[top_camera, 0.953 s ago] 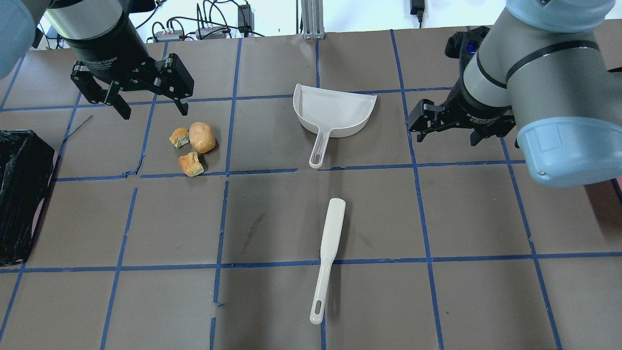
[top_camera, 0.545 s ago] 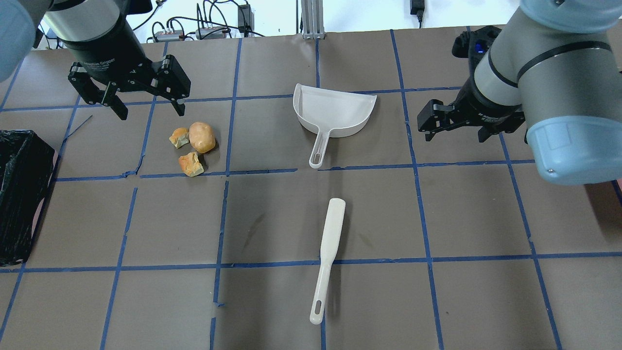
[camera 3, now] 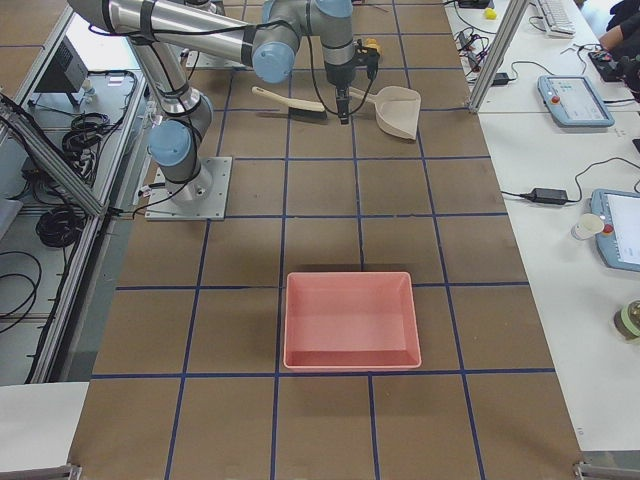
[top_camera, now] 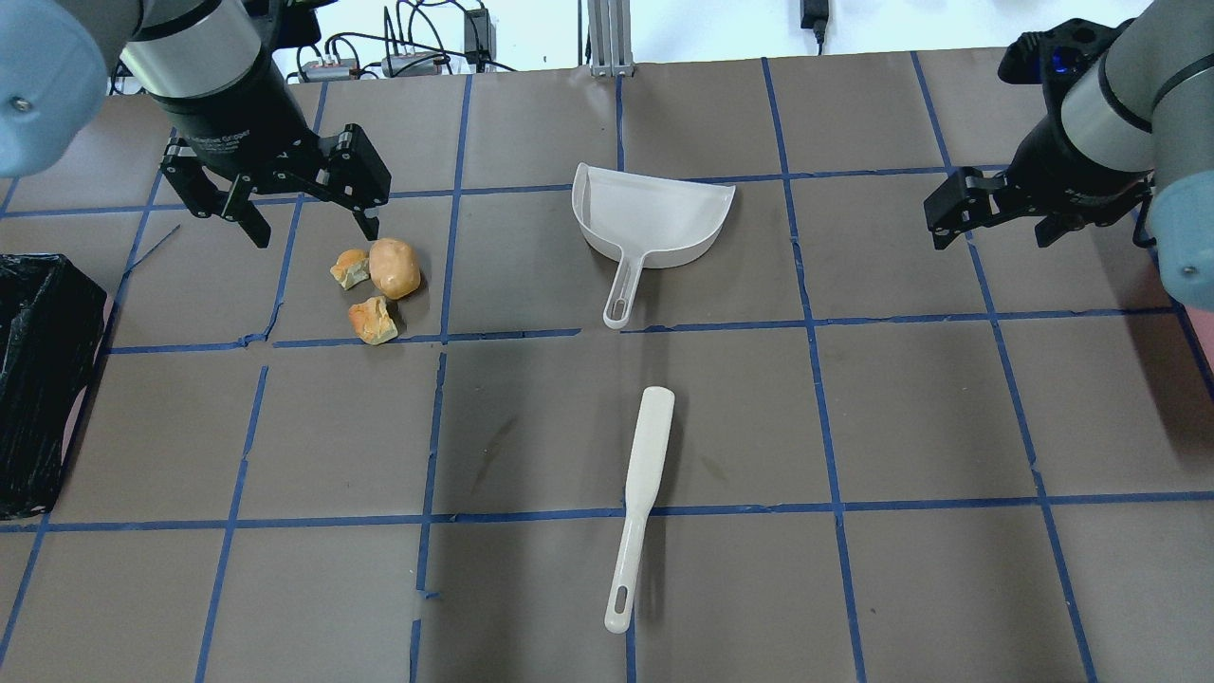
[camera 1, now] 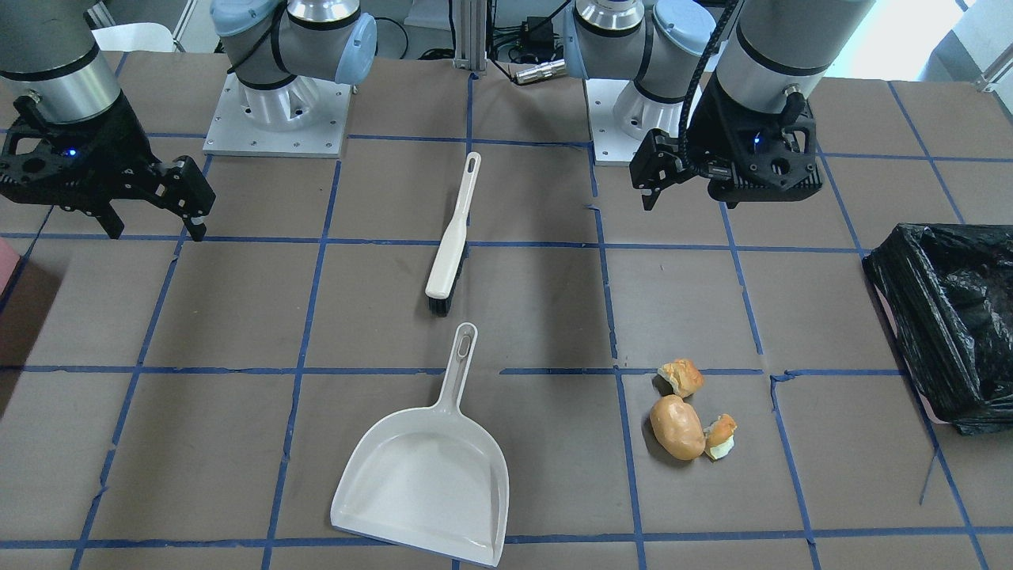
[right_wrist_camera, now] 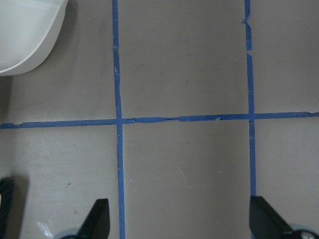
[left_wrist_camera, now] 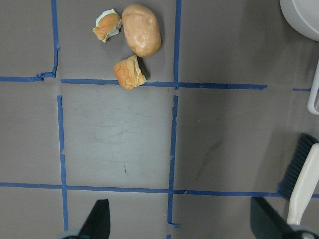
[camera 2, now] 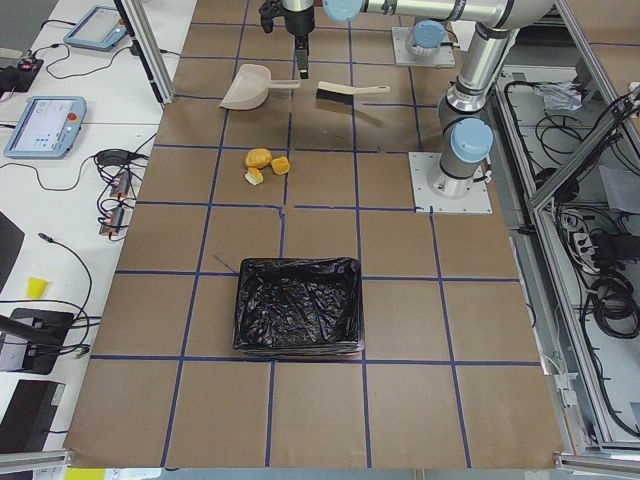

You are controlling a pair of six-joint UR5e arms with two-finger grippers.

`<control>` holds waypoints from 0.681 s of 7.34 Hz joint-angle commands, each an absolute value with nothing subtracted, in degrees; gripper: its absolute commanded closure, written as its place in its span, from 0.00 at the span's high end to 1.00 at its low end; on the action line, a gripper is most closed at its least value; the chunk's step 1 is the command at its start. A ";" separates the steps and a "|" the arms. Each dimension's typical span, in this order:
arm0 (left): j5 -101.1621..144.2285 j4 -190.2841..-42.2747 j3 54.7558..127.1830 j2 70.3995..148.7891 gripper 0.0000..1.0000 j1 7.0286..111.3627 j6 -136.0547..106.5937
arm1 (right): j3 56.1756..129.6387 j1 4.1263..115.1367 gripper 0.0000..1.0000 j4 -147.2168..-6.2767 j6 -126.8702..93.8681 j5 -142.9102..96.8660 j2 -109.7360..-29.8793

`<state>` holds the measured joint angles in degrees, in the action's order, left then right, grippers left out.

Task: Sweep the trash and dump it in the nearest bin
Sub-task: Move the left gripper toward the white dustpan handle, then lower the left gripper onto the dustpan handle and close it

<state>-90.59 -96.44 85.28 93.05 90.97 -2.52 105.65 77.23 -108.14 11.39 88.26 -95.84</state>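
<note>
**A:** What has moved in the last second?

**B:** The right gripper (top_camera: 994, 232), fingers spread and empty, is now well apart from the dustpan (top_camera: 654, 213), out on its right. A second ago it hung much nearer the pan's right edge. The left gripper (top_camera: 315, 228) is also spread wide with nothing in it. It has come down a little and hangs above the table just beyond the bread pieces (top_camera: 391, 270).

**A:** What does that mean for the job?

**B:** As I read it, nothing is grasped yet. The right arm is backing off rather than going for the pan, so the left arm looks likelier to start.

**A:** Where is the trash?

**B:** Unmoved, well to the left of the dustpan. It is an oval roll (left_wrist_camera: 142, 30) with two torn chunks just beside it. The bin (top_camera: 43, 379), black-lined, stands farther left again, so I judge it the nearest. A bare pink tub (camera 3: 350, 318) sits far out on the dustpan's right.

**A:** Is anything in the way?

**B:** The brush (top_camera: 645, 474) lies untouched on the robot's side of the dustpan, its handle toward the robot. The pan's mouth faces away from the robot, not toward the bread. It probably needs turning before any sweep.
</note>
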 commanded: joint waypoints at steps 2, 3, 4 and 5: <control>-88.33 -83.92 86.04 101.39 1.00 100.60 -2.90 | 105.82 76.82 0.99 -108.11 11.60 86.66 -95.80; -86.76 -78.63 86.04 105.17 1.00 103.07 -3.07 | 105.82 76.82 0.99 -108.11 11.60 86.75 -95.80; -83.44 -74.57 86.22 107.90 1.00 104.57 -3.34 | 105.82 76.82 1.00 -108.11 11.60 86.66 -95.80; -82.97 -68.70 86.74 111.15 1.00 106.50 -3.34 | 105.91 76.73 1.00 -107.93 11.51 85.53 -95.71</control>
<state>-84.68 -75.54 86.27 107.08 104.00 -3.22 105.85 76.80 -108.06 11.59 86.44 -95.78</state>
